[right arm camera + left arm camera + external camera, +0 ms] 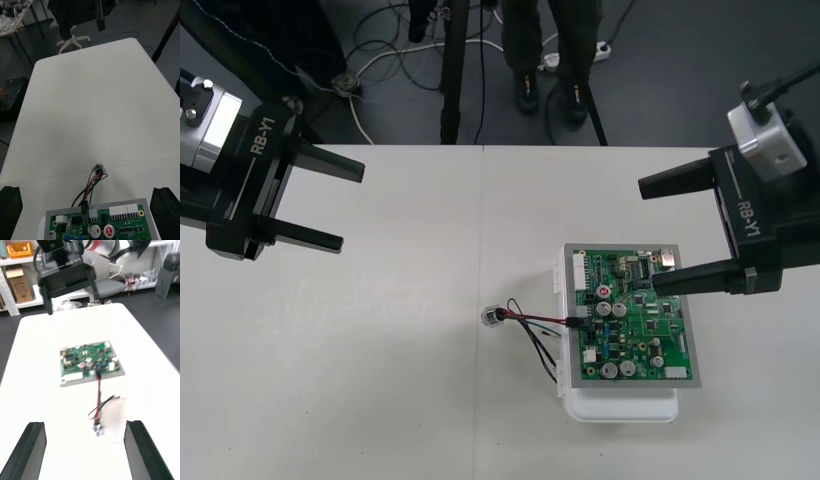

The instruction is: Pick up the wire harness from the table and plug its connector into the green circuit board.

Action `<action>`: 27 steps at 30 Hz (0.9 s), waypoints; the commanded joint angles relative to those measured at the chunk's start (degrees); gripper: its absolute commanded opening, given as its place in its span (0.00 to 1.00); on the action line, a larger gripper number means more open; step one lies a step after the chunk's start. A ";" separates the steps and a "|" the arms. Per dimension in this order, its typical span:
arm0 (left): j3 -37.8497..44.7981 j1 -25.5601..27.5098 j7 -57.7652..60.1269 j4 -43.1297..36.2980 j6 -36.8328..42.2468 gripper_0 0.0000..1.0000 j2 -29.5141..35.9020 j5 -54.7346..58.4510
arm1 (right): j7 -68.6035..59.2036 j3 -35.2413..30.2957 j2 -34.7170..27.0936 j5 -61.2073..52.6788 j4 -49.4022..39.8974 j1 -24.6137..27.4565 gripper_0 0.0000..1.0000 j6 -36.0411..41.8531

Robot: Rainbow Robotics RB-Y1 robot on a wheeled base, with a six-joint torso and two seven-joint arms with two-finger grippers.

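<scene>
Harness [530, 325] lay on the table [380, 380], just beside the left edge of the green circuit board [635, 315]. Its black plug [578, 322] sat at that edge and looked seated in a header. In the right wrist view the plug [84, 210] stood upright among the board's connectors. The wires looped loose across the table to the metal socket [492, 316], which lay apart from the board.

By my reading, little was left for you beyond confirming the seat. If you go back in, come at the plug squarely along its insertion line and press on the plug body, never the wires. Keep clear of the slack loop, since a snag there could pull the connector out or shift the board on its white base [620, 405].

Left end effector [352, 208] hung at the table's far left, well apart from the harness, fingers partly open and holding nothing. Right end effector [648, 236] hovered over the board's far right corner, fingers apart and nothing between them, aimed back towards the harness.
</scene>
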 commanded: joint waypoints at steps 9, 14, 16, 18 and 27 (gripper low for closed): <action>1.73 -0.64 0.41 -2.55 3.62 0.61 3.30 1.14 | 16.49 -4.19 -3.46 -12.51 5.42 5.45 1.00 2.71; 1.73 -0.64 0.41 -2.55 3.62 0.61 3.30 1.14 | 15.96 -7.61 -3.38 -13.30 3.92 6.24 1.00 -0.72; 1.73 -0.64 0.41 -2.55 3.62 0.61 3.30 1.14 | 15.43 -9.02 -3.38 -13.30 3.57 6.24 1.00 -2.92; 1.73 -0.64 0.41 -2.55 3.62 0.61 3.30 1.14 | 15.08 -9.72 -3.38 -13.30 3.57 6.24 1.00 -4.41; 1.73 -0.64 0.41 -2.55 3.62 0.62 3.30 1.14 | 13.15 -11.83 -3.38 -10.57 2.69 6.24 1.00 -7.31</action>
